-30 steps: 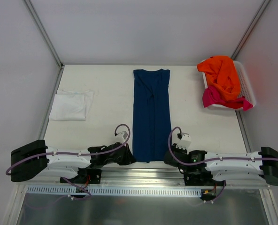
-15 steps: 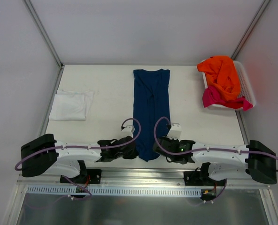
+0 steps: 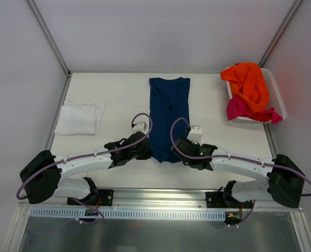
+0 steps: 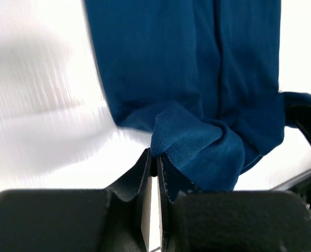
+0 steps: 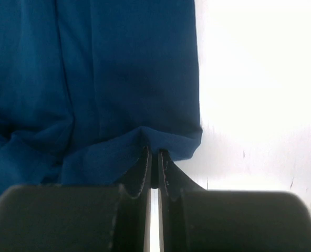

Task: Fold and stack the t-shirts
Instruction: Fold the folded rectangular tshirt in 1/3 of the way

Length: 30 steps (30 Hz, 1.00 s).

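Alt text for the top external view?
The left pincer and right pincer each grip the near hem of a navy t-shirt lying as a long central strip. A folded white t-shirt lies at left; a basket at far right holds an orange shirt and a pink shirt.

The left arm [image 3: 87, 161] and right arm [image 3: 245, 163] stretched forward, forearms angled inward toward each other. The left hand [image 4: 153, 157] and right hand [image 5: 153, 155] each had fingers pinched tight together, clamping a near corner of the navy t-shirt [image 3: 169, 105]
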Motion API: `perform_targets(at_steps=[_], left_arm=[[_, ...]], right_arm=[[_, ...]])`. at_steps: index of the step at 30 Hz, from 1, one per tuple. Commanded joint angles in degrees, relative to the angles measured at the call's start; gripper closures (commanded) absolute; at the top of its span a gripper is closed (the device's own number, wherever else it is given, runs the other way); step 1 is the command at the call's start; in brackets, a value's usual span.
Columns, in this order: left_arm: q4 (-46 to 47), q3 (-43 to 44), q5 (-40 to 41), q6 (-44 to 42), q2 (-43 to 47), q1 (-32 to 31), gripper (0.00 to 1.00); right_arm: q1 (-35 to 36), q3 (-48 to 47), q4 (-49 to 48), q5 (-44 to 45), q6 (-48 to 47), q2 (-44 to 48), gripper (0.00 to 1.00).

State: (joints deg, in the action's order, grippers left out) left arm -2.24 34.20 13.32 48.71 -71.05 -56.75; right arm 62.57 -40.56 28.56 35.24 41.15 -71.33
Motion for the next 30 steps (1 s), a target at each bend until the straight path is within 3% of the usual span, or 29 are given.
perform_targets(at_steps=[1,12,21,30], left_arm=[[-0.8,4.9,-2.9,-5.6,-3.0,3.2,1.00],[-0.9,18.7,-8.3,-13.8,-18.7,10.0,1.00],[-2.3,25.6,-11.7,-16.0,-25.3,16.5,1.00],[-6.0,34.7,-15.6,-18.0,-33.2,21.3,0.92]], right_arm=[[-3.1,-2.9,-2.0,-1.0,-6.4,-1.7,0.99],[-12.1,-12.5,-6.7,-4.0,-16.3,-14.7,0.99],[-18.0,-21.7,-7.5,-7.1,-22.2,-21.7,0.99],[-23.3,-26.8,-8.1,-9.7,-25.8,-27.2,0.99]])
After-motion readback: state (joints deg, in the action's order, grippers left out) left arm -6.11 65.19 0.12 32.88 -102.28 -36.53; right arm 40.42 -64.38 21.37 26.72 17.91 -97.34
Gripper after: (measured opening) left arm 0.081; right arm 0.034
